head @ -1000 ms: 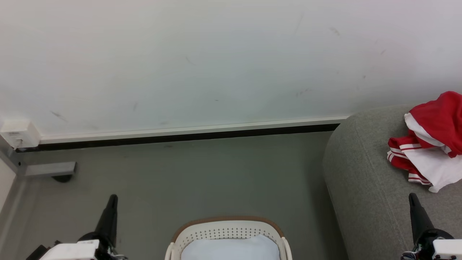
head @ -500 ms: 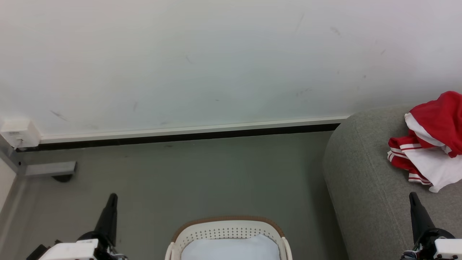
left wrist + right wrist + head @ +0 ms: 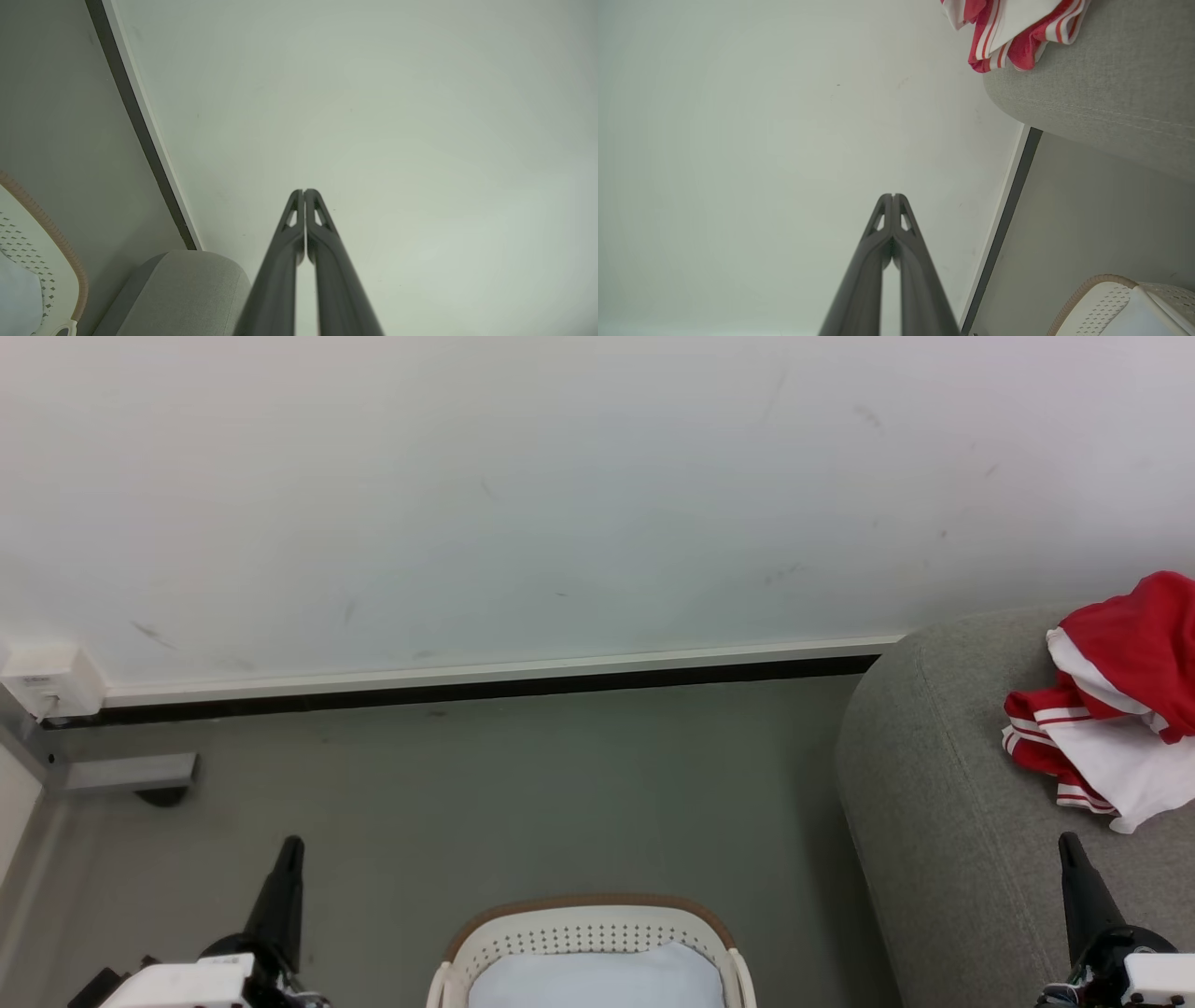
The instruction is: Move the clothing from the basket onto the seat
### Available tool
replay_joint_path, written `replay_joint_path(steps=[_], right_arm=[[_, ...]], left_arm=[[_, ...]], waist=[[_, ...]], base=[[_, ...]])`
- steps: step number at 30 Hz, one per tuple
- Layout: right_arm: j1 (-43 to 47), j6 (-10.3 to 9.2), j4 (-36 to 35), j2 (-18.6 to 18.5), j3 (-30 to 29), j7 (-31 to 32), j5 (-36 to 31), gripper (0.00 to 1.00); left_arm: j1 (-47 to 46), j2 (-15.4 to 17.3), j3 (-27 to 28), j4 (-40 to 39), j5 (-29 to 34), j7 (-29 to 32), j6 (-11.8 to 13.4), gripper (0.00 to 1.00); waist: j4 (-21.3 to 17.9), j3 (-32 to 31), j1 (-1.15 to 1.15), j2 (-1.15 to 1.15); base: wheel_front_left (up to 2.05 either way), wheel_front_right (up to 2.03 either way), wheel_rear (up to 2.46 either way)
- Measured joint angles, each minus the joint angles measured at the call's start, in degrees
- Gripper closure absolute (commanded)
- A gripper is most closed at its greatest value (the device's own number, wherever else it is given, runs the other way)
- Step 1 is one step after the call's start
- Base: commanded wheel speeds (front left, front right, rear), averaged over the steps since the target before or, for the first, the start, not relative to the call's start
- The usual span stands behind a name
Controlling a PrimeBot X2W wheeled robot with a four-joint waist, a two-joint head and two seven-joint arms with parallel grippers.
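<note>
The red clothing (image 3: 1116,705) with white panels and striped trim lies crumpled on the grey seat (image 3: 943,803) at the right; the right wrist view shows the clothing (image 3: 1008,28) on the seat (image 3: 1111,102) too. At the bottom centre stands the white basket (image 3: 588,929) with its tan rim, holding a plain pale cloth (image 3: 597,980). My left gripper (image 3: 291,845) is shut and empty at the lower left, left of the basket. My right gripper (image 3: 1067,842) is shut and empty over the seat, just below the clothing. Fingertips meet in both wrist views (image 3: 304,191) (image 3: 893,196).
A pale wall (image 3: 560,495) with a dark baseboard (image 3: 467,691) runs behind the grey floor (image 3: 523,793). A white box (image 3: 51,681) and a grey bracket (image 3: 131,772) sit at the far left by the wall.
</note>
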Motion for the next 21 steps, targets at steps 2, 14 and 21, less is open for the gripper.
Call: replay_joint_path(steps=[2,14,21], right_arm=[[0.00,0.00,0.00,0.00,0.00,0.00,0.00,1.00],[-0.01,0.00,0.00,0.00,0.00,0.00,0.00,1.00],[-0.01,0.00,0.00,0.00,0.00,0.00,0.00,1.00]], left_arm=[[0.00,0.00,0.00,0.00,0.00,0.00,0.00,1.00],[-0.01,0.00,0.00,-0.01,0.00,0.00,0.00,1.00],[-0.01,0.00,0.00,-0.01,0.00,0.00,0.00,1.00]], waist=[[0.00,0.00,0.00,0.00],[0.00,0.00,0.00,0.00],[0.00,0.00,0.00,0.00]], base=[[0.00,0.00,0.00],[0.00,0.00,0.00],[0.00,0.00,0.00]])
